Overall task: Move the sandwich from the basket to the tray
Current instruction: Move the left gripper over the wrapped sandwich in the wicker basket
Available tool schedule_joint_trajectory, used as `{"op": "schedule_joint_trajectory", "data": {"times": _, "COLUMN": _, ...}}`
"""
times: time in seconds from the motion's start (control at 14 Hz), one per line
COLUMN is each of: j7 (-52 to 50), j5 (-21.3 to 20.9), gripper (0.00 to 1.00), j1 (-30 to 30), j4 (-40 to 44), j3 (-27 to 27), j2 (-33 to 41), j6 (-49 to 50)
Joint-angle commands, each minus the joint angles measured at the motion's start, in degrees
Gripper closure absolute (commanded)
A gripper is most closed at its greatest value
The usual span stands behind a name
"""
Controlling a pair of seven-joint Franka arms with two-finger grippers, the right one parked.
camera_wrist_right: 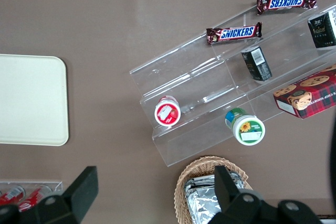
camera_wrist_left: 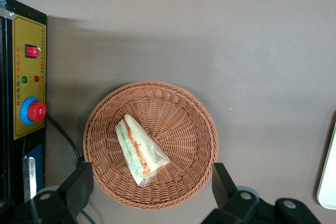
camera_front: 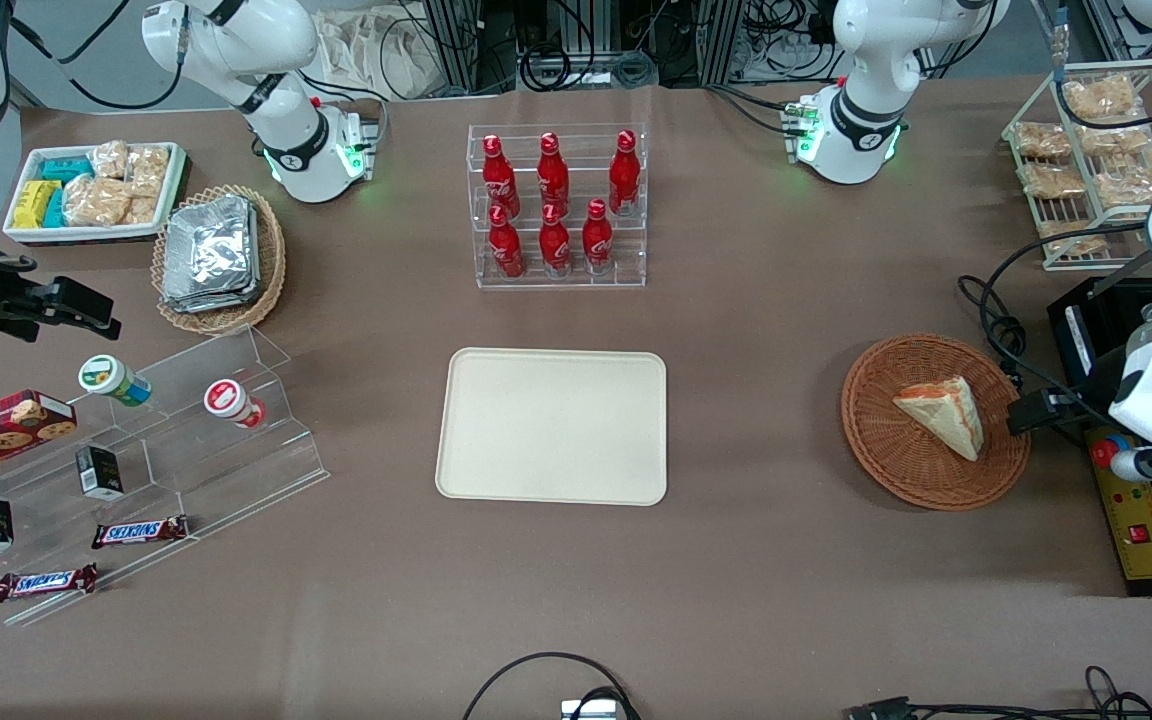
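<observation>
- Sandwich (camera_front: pixel 944 412), triangular white-bread wedge with orange-tan crust and red-green filling edge: lies in the basket, roughly in the middle.
- Flat rectangular cream-beige tray (camera_front: pixel 552 426), mid-table, bare, well apart from the basket.
- Round reddish-brown woven wicker basket (camera_front: pixel 876 440), near the table edge at the working arm's end.
- Long axis: diagonal across the basket floor; in the wrist view the narrow tip points away from the fingers, wide end nearest them.
- Left gripper (camera_wrist_left: pixel 152 190): above the basket, spread wide, holding nothing, fingers (camera_wrist_left: pixel 79 187) well clear of the rim.
- Step, judged: pre-grasp approach; nothing lifted.
- Next: descend, align the jaws across the wedge's short width, close gently since the bread is soft.
</observation>
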State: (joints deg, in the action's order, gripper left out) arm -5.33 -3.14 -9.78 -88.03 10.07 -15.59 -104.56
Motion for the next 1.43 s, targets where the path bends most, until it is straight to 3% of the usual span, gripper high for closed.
{"op": "schedule_joint_trajectory", "data": {"times": 0.0, "j7": -0.3, "j5": -0.9, "gripper": 0.0, "j1": 0.4, "j4": 1.7, "j3": -0.1, "j2": -0.9, "j6": 1.8}}
{"op": "schedule_joint_trajectory", "data": {"times": 0.57, "j7": -1.4, "j5": -1.0, "gripper": 0.0, "j1": -0.3, "j4": 0.9, "j3": -0.4, "j2": -2.8, "j6": 3.9}}
{"op": "schedule_joint_trajectory", "data": {"times": 0.79, "j7": -9.3, "j5": -0.3, "gripper": 0.0, "j1": -0.7, "j4": -4.6, "j3": -1.4, "j2": -2.3, "j6": 2.8}}
{"op": "schedule_joint_trajectory", "data": {"times": 1.36, "j7": -24.3, "j5": 0.1, "gripper": 0.0, "j1": -3.5, "j4": -25.9, "j3": -2.0, "j2": 3.4, "j6": -18.9}}
